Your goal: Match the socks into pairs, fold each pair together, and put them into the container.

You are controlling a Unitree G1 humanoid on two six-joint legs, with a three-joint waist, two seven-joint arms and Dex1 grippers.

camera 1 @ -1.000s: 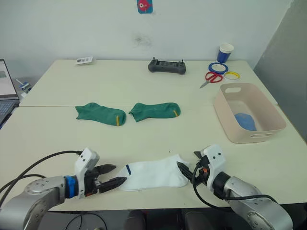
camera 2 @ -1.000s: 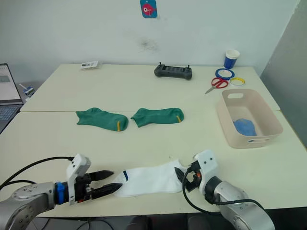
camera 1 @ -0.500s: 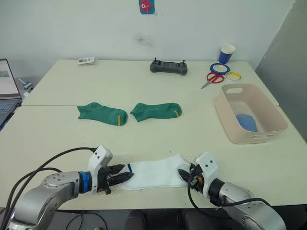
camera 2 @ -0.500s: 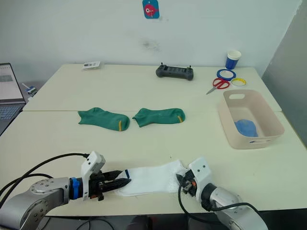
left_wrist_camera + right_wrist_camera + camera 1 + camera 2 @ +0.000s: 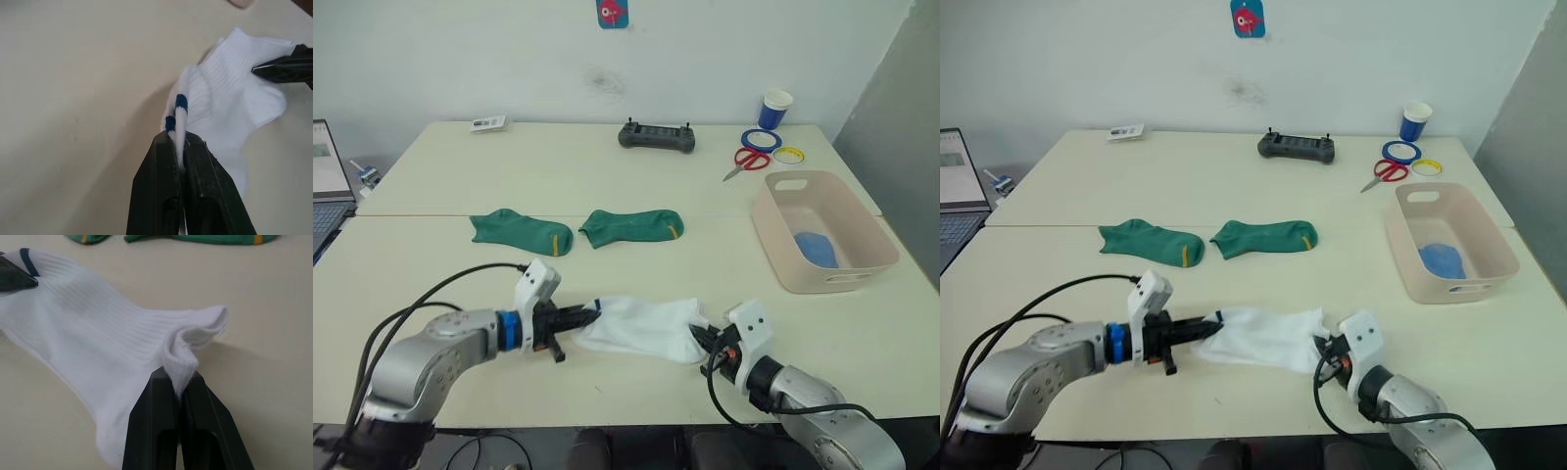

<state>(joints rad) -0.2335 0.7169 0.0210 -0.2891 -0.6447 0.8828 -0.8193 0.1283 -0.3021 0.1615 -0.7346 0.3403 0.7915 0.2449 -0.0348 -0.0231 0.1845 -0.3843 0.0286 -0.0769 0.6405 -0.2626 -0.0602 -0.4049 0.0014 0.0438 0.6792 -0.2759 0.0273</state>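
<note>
White socks with a dark blue toe mark hang stretched just above the table's front, between my two grippers. My left gripper [image 5: 592, 315] is shut on the toe end [image 5: 180, 105]. My right gripper [image 5: 698, 336] is shut on the cuff end [image 5: 183, 364]. Two dark green socks [image 5: 521, 232] [image 5: 631, 226] lie flat side by side at mid-table. The pale pink-beige container [image 5: 766, 233] stands at the right, with light blue sock fabric [image 5: 815, 248] inside.
Along the back edge lie a black controller [image 5: 655, 136], red scissors [image 5: 744, 160], blue and yellow tape rings [image 5: 759, 139], a blue-and-white cup [image 5: 774, 104] and a small card [image 5: 486, 123]. A laptop [image 5: 325, 186] sits at the far left.
Both grippers went from open to shut on the white socks' ends. The socks have risen off the table and moved away from the front edge; the left gripper came in toward the middle.
</note>
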